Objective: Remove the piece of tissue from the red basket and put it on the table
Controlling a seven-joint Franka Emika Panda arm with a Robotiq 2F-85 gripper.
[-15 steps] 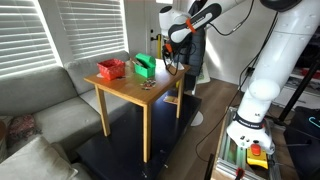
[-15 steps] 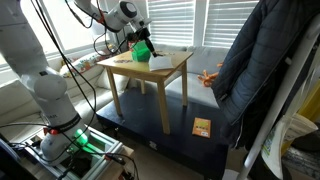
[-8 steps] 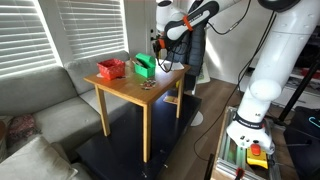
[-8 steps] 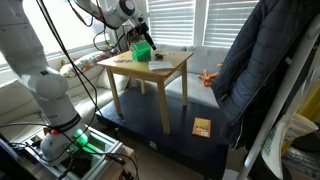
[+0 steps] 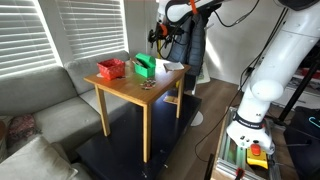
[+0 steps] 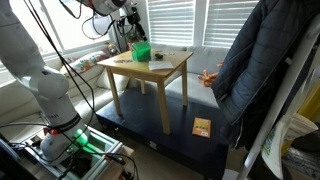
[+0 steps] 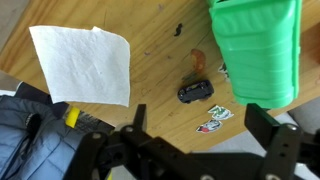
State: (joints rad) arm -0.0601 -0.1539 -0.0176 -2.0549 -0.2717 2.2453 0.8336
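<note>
The piece of tissue (image 7: pixel 85 62) lies spread flat and white on the wooden table (image 7: pixel 155 55), left of the green basket (image 7: pixel 258 50) in the wrist view. In an exterior view it shows as a pale patch (image 5: pixel 172 66) near the table's far corner. The red basket (image 5: pixel 110 68) stands at the other end of the table (image 5: pixel 130 92), beside the green basket (image 5: pixel 145 65). My gripper (image 7: pixel 200 125) hangs well above the table with its jaws wide apart and nothing between them. Both exterior views show the gripper (image 5: pixel 158 33) (image 6: pixel 128 18) high over that end of the table.
A small dark toy car (image 7: pixel 195 91) and two stickers (image 7: pixel 210 120) lie on the wood between tissue and green basket. A grey sofa (image 5: pixel 40 105) stands beside the table. A dark coat (image 6: pixel 255 70) hangs close by. The robot's base (image 5: pixel 250 125) is on a metal frame.
The jaws have opened wide and the gripper has risen away from the tabletop. The tissue stays behind on the wood.
</note>
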